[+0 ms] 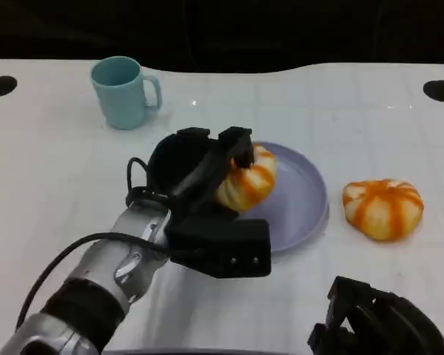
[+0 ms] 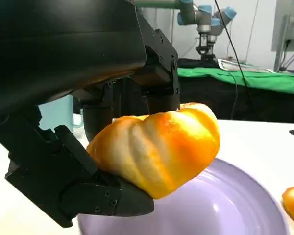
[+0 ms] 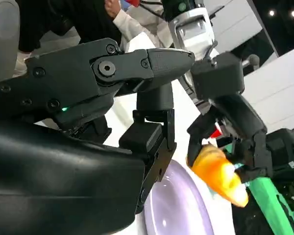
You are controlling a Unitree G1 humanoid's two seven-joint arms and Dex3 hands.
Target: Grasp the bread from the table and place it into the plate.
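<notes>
Bread in hand: left hand (image 1: 207, 174) grips a striped orange bread roll (image 1: 246, 185) between fingers above and thumb below, over the left part of the lavender plate (image 1: 303, 200), apparently just clear of it.
Second roll: another orange bread roll (image 1: 383, 208) lies on the white table (image 1: 52, 163), right of the plate, apart from it.
Right hand: right hand (image 1: 377, 322) sits low at the near edge, holding nothing; its fingers are nearly closed.
Risk, early release: the roll hangs near the rim, so it could tip out onto the table.
Risk, rim strike: lowering fingers could catch the edge and shift the plate.
Bystander: teal mug (image 1: 123, 92) stands well apart, unlikely to interfere.
</notes>
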